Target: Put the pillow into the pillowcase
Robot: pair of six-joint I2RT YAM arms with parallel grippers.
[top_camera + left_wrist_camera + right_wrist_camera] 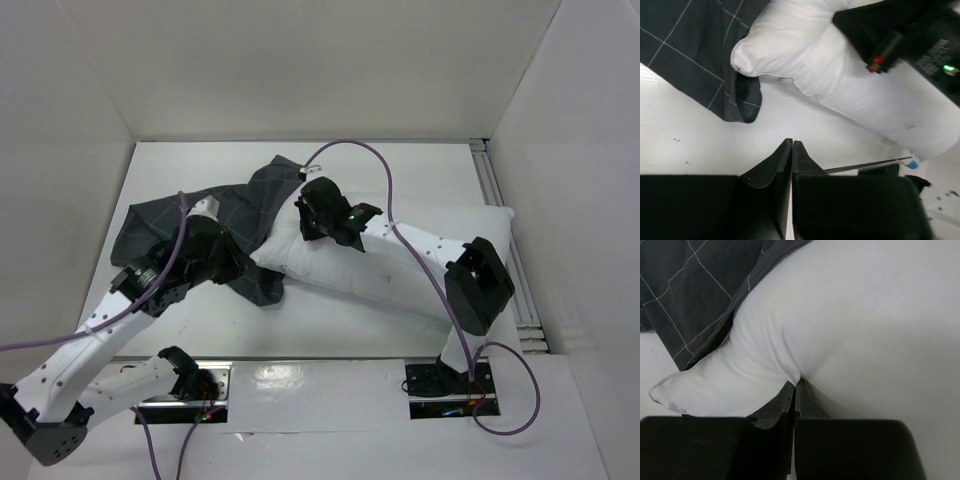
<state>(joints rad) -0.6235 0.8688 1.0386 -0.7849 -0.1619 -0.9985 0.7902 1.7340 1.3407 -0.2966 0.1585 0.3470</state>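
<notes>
Pillow [330, 270] is lying on table [420, 170], left corner touching pillowcase [250, 205] edge. Its cloth is being pinched by right gripper [794, 387], fingers together on it. Left gripper [791, 145] is being held closed, empty. Hem is best being lifted open before pushing.

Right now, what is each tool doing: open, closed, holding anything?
Left tool: closed, holding nothing.
Right tool: closed, pinching a fold of the pillow.
</notes>
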